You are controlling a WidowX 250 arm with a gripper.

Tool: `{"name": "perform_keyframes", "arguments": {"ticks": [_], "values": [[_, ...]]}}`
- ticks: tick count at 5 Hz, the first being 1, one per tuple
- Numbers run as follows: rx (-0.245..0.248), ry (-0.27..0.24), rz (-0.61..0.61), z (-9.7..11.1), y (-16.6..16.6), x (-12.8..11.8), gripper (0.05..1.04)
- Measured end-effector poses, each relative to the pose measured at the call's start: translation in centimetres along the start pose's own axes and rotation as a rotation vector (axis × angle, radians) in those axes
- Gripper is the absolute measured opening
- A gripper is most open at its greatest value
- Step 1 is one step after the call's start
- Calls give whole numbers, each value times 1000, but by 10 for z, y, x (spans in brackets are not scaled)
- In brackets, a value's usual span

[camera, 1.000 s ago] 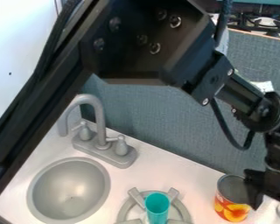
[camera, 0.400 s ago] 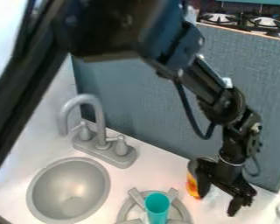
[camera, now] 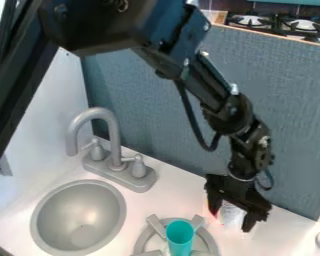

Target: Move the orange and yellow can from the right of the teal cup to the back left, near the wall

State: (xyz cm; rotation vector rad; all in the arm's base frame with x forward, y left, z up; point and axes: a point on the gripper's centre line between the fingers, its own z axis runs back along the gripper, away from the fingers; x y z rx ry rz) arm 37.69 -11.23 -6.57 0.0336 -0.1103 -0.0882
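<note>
pale object (camera: 231,213) between fingers of spread pincer (camera: 232,221), near teal cup (camera: 180,241); contact unclear.

The arm (camera: 201,82) is showing black nearly all over. Its long straight bar (camera: 19,90) is meeting a bulky, angular housing (camera: 96,27), and silvery screws (camera: 186,62) are dotting the joints. A smooth black cable (camera: 193,117) is looping beside the narrower segments. Rounded, knobbly wrist parts (camera: 233,111) are leading to a thin pale band (camera: 241,178) above the chunky black pincer (camera: 230,220).
</note>
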Motion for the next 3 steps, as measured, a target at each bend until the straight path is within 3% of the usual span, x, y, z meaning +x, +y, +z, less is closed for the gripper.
{"name": "perform_keyframes", "arguments": {"ticks": [2,3], "values": [[-60,-29,13,25,-3,-15,1005],[-57,6,23,47,-10,-40,1004]]}}
